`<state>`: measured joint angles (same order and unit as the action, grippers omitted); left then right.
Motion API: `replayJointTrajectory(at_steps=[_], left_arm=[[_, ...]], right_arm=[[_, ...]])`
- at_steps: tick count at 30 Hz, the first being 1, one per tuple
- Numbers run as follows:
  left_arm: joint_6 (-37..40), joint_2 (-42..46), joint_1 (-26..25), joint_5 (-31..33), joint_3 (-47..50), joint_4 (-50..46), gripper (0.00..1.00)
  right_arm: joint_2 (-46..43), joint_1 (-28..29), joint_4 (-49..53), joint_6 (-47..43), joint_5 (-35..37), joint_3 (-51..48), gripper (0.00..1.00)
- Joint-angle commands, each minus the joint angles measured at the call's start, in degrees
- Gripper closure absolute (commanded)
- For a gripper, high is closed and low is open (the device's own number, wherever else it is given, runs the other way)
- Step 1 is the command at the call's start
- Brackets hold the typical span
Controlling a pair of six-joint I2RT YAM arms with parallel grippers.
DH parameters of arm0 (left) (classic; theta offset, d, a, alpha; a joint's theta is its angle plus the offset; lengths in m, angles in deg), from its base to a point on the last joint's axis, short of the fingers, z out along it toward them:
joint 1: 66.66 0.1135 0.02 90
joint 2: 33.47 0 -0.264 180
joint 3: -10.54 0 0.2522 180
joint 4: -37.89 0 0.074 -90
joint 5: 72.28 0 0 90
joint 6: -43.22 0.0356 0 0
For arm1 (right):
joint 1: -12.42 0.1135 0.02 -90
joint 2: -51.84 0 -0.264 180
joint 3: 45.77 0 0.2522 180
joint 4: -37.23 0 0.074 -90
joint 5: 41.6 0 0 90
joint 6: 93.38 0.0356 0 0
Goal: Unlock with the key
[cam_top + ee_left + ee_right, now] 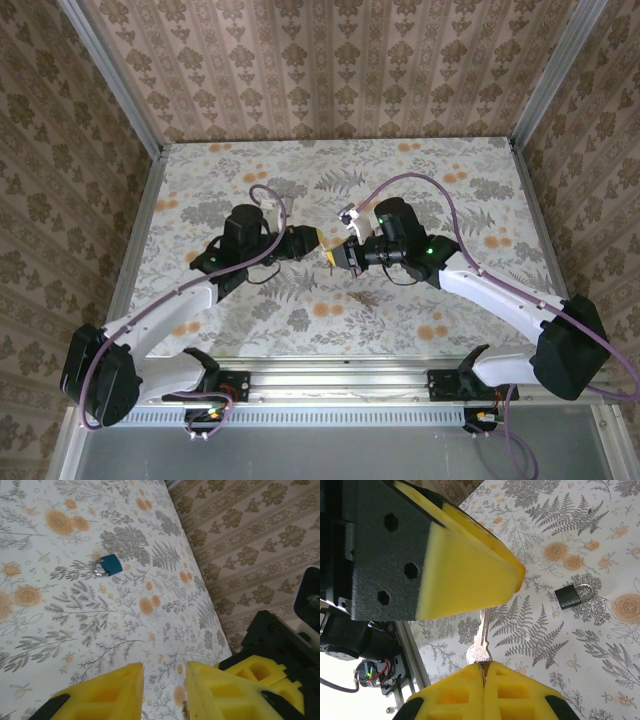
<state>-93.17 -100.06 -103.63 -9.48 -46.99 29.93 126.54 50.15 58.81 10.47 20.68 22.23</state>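
Key (481, 649) clamped in the closed right jaws, blade pointing to 12 o'clock.
Left jaws stand partly apart, empty; padlock (574, 596) lies on the floral surface (600, 645) at 3 o'clock of the key.

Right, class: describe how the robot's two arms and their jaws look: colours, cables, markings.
The left arm and right arm have white links with black joint housings. A purple cable loops along each. The jaws are yellow foam wedges with moulded hollows, mounted on black brackets with hex bolts.
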Motion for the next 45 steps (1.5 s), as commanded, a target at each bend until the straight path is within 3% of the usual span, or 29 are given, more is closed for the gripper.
replayJointTrajectory(at_steps=[1, 5, 8, 12, 16, 22, 30, 40, 45], left_arm=[[1.13, -0.46, -0.94, -1.41, -2.27, 1.78, 0.83], [1.04, -0.87, -1.18, -1.8, -2.46, 2.1, 1.0], [1.29, -0.66, -1.26, -1.35, -2.29, 2.13, 1.0], [2.85, 1.07, -0.93, 2.99, -1.94, -0.53, 1.0], [2.33, 2.16, -0.13, 3.77, -1.09, 0.65, 1.0], [0.21, 1.73, -0.04, 0.66, -0.49, 6.1, 1.0], [-2.47, 2.68, -0.19, -1.51, 1.32, 12.56, 1.0], [-3.85, 3.66, -0.07, -1.19, 2.38, 15.47, 1.0], [-4.39, 3.57, 0.11, -1.1, 2.76, 16.32, 1.0]], right_arm=[[-0.05, -0.14, -0.96, 0.6, -1.24, -0.1, 1.0], [-0.09, -0.16, -1.09, 0.73, -0.28, -0.05, 1.0], [-0.11, -0.12, -0.84, 1.03, 1.18, 0.02, 0.94], [-0.6, -1.69, -1.85, 4.26, 1.81, -0.96, 0.63], [-2.22, -5.39, -11.38, 13.38, -3.15, -5.59, 0.6], [-1.52, -5.66, -25.87, 23.95, -9.07, -9.46, 0.52], [1.85, -5.68, -38.93, 32.51, -14.31, -10.73, 0.51], [2.65, -5.3, -40.42, 33.09, -16.74, -11.08, 0.55], [2.42, -5.3, -40.51, 32.76, -17.0, -11.59, 0.63]])
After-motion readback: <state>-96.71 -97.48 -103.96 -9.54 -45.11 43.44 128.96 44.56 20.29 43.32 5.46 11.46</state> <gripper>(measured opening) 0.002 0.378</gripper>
